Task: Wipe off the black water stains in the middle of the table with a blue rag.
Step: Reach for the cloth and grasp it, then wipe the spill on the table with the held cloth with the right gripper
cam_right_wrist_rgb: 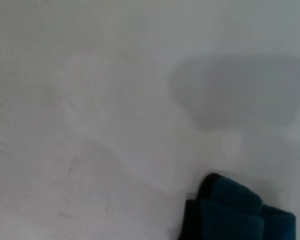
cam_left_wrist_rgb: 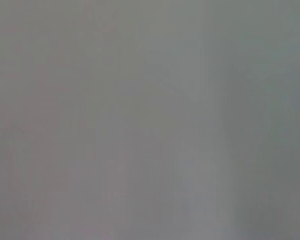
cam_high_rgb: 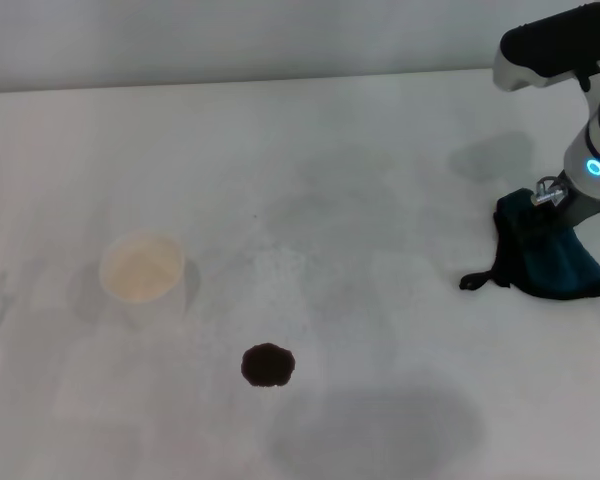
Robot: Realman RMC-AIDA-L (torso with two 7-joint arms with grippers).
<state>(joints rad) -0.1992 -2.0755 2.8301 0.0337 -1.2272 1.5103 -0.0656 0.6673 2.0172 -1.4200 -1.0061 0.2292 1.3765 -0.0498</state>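
Note:
The black water stain [cam_high_rgb: 268,365] is a small dark blot on the white table [cam_high_rgb: 360,130], at the front centre. The blue rag [cam_high_rgb: 552,255] stands bunched up at the right edge, with its black loop [cam_high_rgb: 477,281] trailing on the table. My right gripper [cam_high_rgb: 552,200] is at the top of the rag and closing on it; the rag rests on the table. The rag's folds also show in the right wrist view [cam_right_wrist_rgb: 235,212]. The stain is far to the left of the rag. My left gripper is out of view.
A white cup [cam_high_rgb: 142,266] stands left of the middle, behind and to the left of the stain. Faint grey smudges [cam_high_rgb: 380,425] mark the table near the front. The left wrist view shows only a blank grey surface.

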